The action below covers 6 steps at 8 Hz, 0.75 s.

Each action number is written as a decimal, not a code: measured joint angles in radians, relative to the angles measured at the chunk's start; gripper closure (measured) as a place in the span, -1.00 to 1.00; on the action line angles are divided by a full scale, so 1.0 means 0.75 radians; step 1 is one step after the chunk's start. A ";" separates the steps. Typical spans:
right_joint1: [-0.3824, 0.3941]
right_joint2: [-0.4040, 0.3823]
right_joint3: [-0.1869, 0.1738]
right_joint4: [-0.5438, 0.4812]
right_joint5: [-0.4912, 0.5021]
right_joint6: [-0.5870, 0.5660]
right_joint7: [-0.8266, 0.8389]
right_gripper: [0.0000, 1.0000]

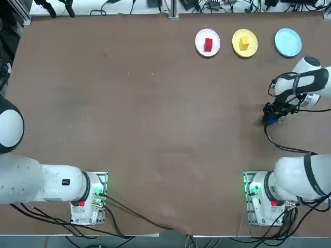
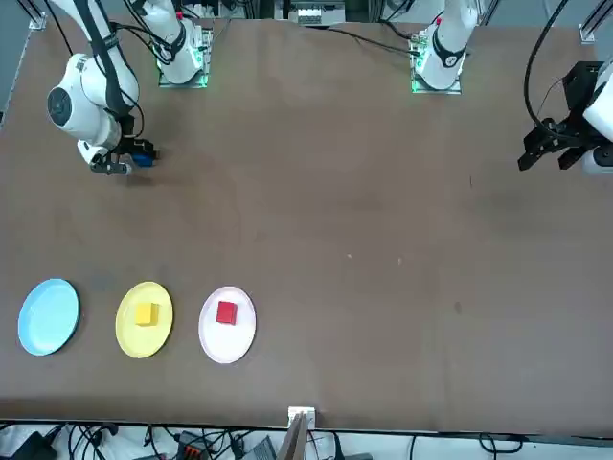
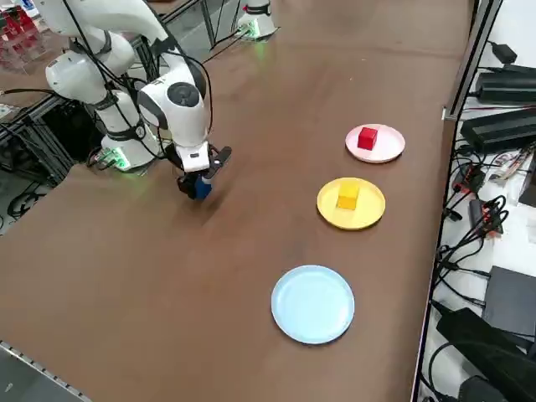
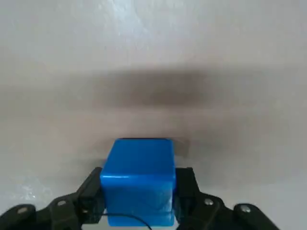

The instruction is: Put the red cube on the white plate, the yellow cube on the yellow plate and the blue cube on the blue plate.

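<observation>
The right claw (image 4: 139,211) pinches the blue cube (image 4: 138,179) by two opposite flat sides, low over the table (image 1: 129,113) near its right edge and well short of the empty blue plate (image 1: 288,42). The block looks small, rigid and light, with smooth faces, so a centred grip should keep it from twisting.
</observation>
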 joint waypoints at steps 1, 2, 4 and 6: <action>0.001 -0.010 0.005 0.026 0.000 0.003 0.000 -0.42; 0.003 -0.025 0.009 0.075 0.000 -0.008 0.000 -0.42; 0.004 -0.030 0.009 0.251 0.000 -0.117 -0.002 -0.42; 0.003 0.038 0.009 0.544 0.000 -0.341 -0.005 -0.42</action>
